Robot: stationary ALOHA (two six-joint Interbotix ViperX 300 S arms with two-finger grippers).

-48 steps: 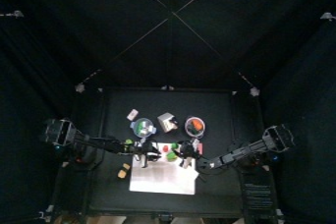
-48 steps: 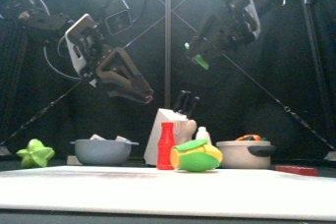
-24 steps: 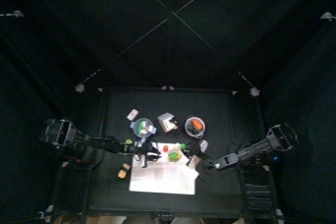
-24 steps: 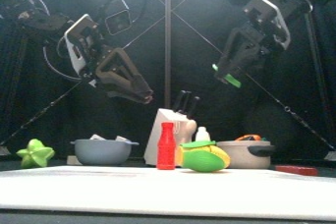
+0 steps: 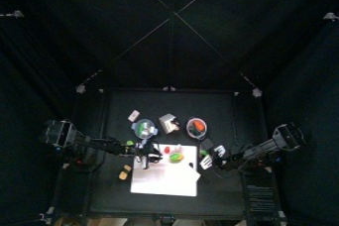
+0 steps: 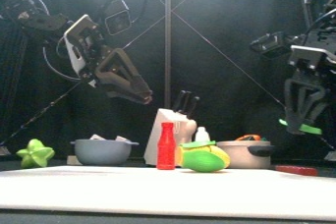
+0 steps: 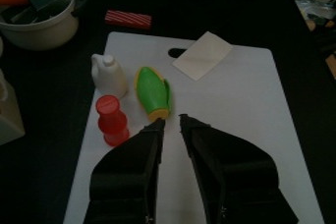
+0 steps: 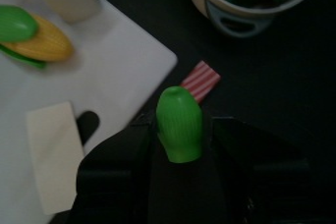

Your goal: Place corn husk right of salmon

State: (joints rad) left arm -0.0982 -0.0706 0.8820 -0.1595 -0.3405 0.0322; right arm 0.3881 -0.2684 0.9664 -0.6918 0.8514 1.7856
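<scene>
A green, leaf-shaped plastic corn husk (image 8: 180,124) is clamped between the jaws of the right gripper (image 8: 182,141), its long axis crosswise to them, sticking out on both sides of the fingertips. In the right wrist view the flat red-and-white striped salmon slice (image 8: 199,78) lies on the black table just beyond the husk, beside the white cutting board (image 8: 92,81). The left gripper (image 7: 168,123) hangs over the board, its jaws slightly parted and holding nothing.
</scene>
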